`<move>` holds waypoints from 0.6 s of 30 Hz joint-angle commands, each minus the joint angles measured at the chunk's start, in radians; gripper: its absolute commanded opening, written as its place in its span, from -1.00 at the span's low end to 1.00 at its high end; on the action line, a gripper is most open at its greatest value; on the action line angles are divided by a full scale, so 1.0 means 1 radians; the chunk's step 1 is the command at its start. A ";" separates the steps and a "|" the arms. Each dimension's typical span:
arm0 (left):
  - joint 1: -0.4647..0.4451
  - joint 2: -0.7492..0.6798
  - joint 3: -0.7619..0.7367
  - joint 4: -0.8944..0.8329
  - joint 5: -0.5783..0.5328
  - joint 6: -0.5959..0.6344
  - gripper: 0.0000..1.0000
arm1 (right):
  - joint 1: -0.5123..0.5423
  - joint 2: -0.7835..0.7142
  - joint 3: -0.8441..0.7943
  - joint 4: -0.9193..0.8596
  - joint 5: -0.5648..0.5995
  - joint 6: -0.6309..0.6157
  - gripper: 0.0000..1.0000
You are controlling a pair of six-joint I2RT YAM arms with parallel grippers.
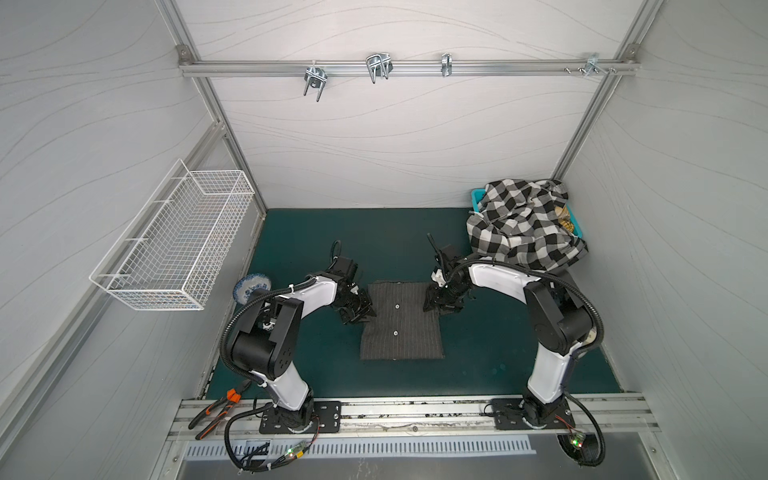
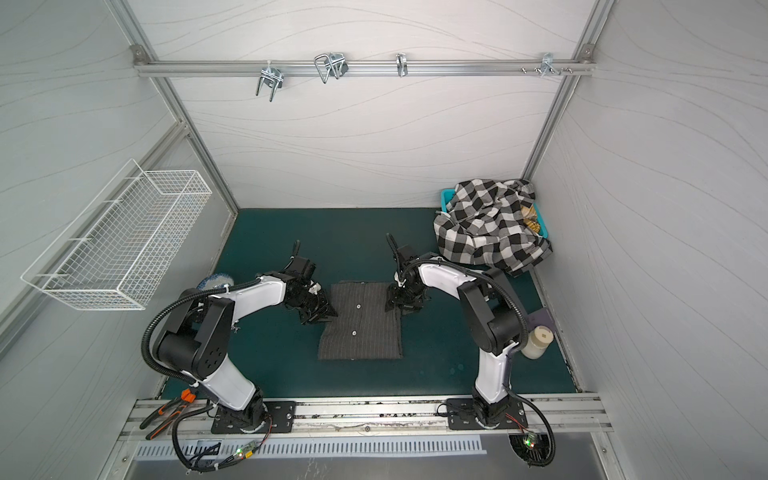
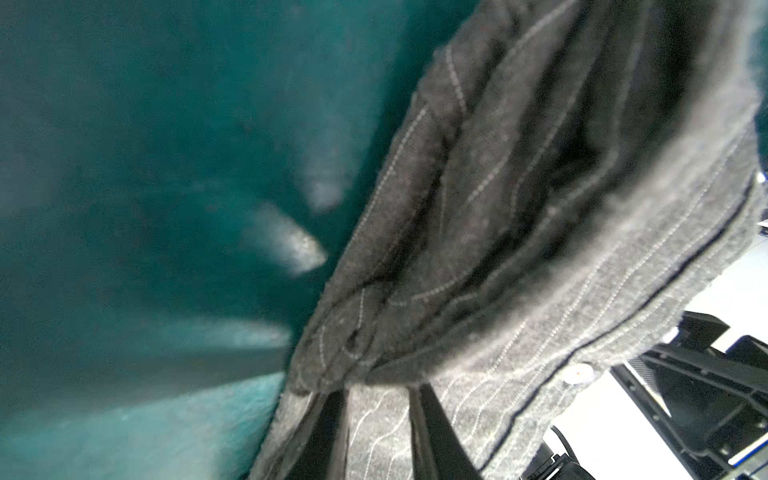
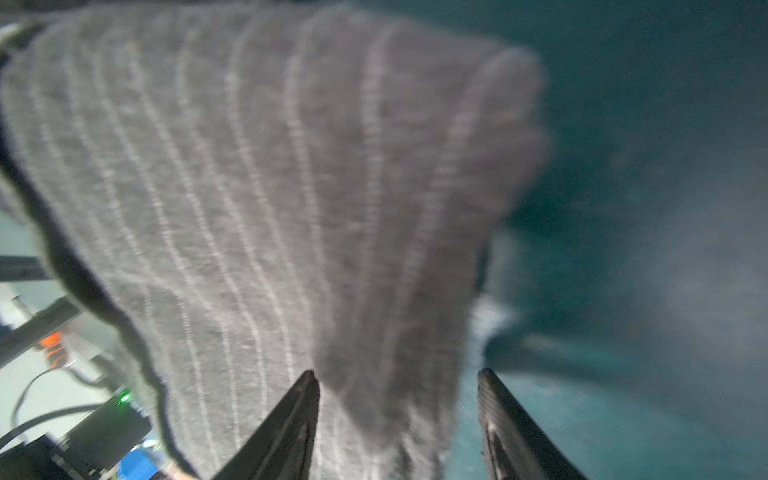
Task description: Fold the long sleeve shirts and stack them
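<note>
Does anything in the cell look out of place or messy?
The black-and-white checked cloth shirt is heaped over the teal plastic basket in the far right corner, spilling past its rim. Orange-handled pliers lie loose on the aluminium rail by the left arm's base. The folded dark charcoal pinstriped shirt looks tidy.

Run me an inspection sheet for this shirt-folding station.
Surface: dark green mat, faint pale marks.
Job's things: dark charcoal pinstriped shirt folded flat mid-mat; black-and-white checked shirt heaped over teal plastic basket, far right corner.
Clutter: blue-and-white patterned plate at left edge; orange-handled pliers on front rail; cream jar beside right arm.
End effectors: left end effector closed on the pinstriped shirt's edge; right end effector open astride the opposite edge.
Cables: black corrugated conduit along each arm; loose wires at front.
Surroundings: white wire basket on left wall; metal hooks on rear rail.
</note>
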 commanded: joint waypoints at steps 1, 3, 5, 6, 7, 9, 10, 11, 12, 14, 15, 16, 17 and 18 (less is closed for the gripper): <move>-0.001 -0.003 -0.005 0.009 -0.016 0.009 -0.50 | 0.006 -0.049 0.019 -0.066 0.058 0.005 0.15; 0.000 -0.003 -0.004 0.005 -0.016 0.010 -0.50 | 0.013 -0.046 0.027 -0.063 0.050 0.010 0.11; -0.001 0.001 -0.003 0.002 -0.018 0.013 -0.50 | 0.026 -0.028 0.037 -0.063 0.045 0.007 0.04; -0.001 0.001 -0.002 0.003 -0.018 0.012 -0.50 | 0.030 -0.018 0.040 -0.058 0.042 0.006 0.00; -0.001 0.003 -0.002 0.003 -0.019 0.012 -0.50 | 0.036 -0.010 0.039 -0.048 0.034 0.008 -0.06; -0.001 0.006 -0.003 0.003 -0.018 0.012 -0.51 | 0.042 0.007 0.035 -0.027 0.018 0.016 -0.16; -0.001 0.008 -0.003 0.004 -0.018 0.012 -0.51 | 0.044 0.012 0.029 -0.011 0.004 0.021 -0.22; -0.001 0.010 -0.002 0.004 -0.019 0.014 -0.51 | 0.045 0.016 0.024 0.004 -0.008 0.027 -0.34; -0.001 0.011 -0.004 0.005 -0.020 0.014 -0.51 | 0.049 0.017 0.021 0.009 -0.011 0.036 -0.46; -0.001 0.015 -0.004 0.005 -0.019 0.016 -0.51 | 0.055 0.012 0.014 0.021 -0.017 0.039 -0.59; -0.001 0.019 -0.005 0.006 -0.020 0.016 -0.51 | 0.054 0.008 0.004 0.038 -0.036 0.051 -0.59; -0.001 0.021 -0.005 0.006 -0.020 0.015 -0.51 | 0.052 0.006 -0.005 0.052 -0.051 0.059 -0.59; -0.001 0.024 -0.004 0.009 -0.019 0.015 -0.51 | 0.049 0.010 -0.017 0.069 -0.074 0.066 -0.59; -0.001 0.025 -0.007 0.011 -0.017 0.013 -0.51 | 0.045 0.016 -0.029 0.091 -0.101 0.079 -0.60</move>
